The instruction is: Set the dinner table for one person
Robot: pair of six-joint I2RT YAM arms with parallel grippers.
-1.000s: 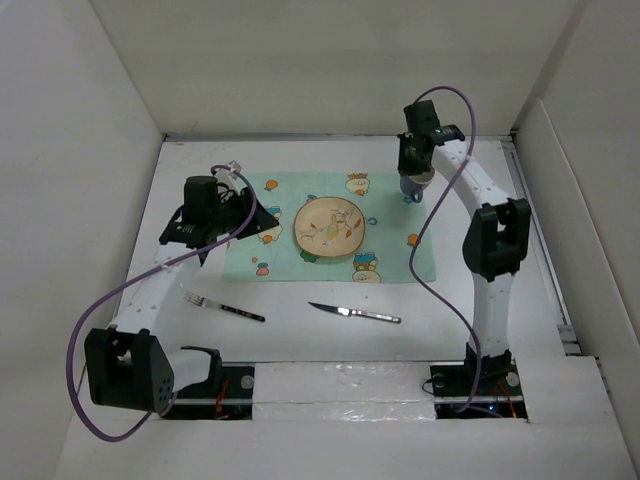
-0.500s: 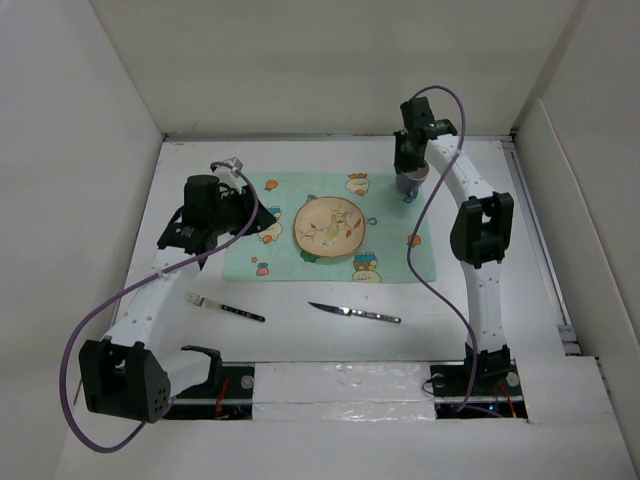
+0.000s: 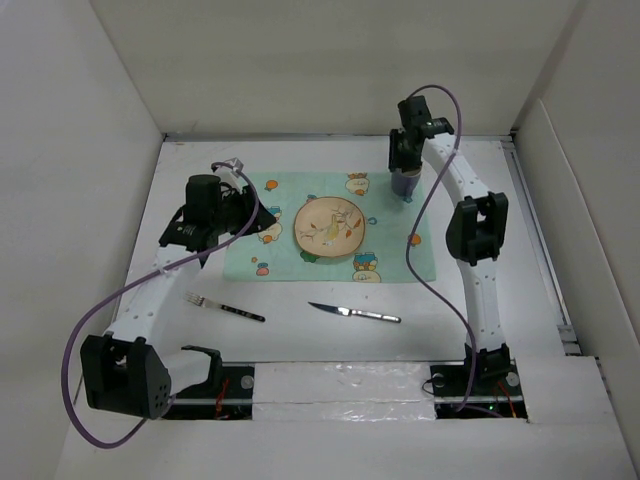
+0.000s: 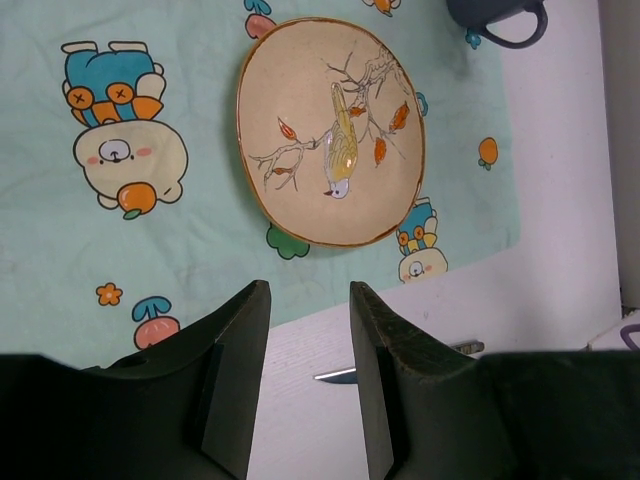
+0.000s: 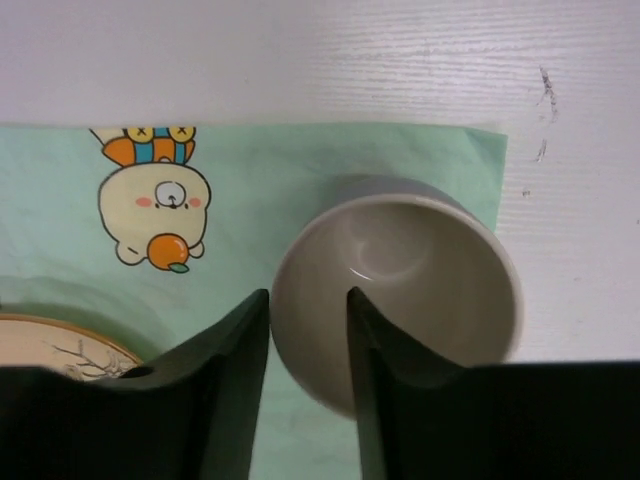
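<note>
Dinner table [image 3: 300, 345]: a white matte top with white walls around it. It fills the overhead view, and both arm bases sit at its near edge.
Placemat [image 3: 385, 225]: a mint-green cloth printed with cartoon bears and fruit. It lies flat on the middle of the table, toward the far side.
Plate [image 4: 328, 130]: cream with a brown rim and a bird-on-branch painting. It sits right way up at about the centre of the placemat.
Mug [image 5: 400, 290]: grey outside and pale inside, standing upright on the placemat's far right corner, close to the cloth's edge.
Fork [image 3: 222, 307]: lies on bare table just nearer than the placemat's near left corner, slanted, with the tines to the left.
Knife [image 3: 353, 313]: lies on bare table nearer than the plate, with the blade tip pointing left. It is apart from the fork.
Left gripper [image 4: 305, 290]: hangs above the left part of the placemat. Its fingers are parted with nothing between them, and the plate lies beyond the tips.
Right gripper [image 5: 308, 300]: sits directly over the mug with the jaws parted, straddling the rim. One finger is outside the wall and the other is over the mouth. The gap is wider than the wall, so there is no clamp on it.
</note>
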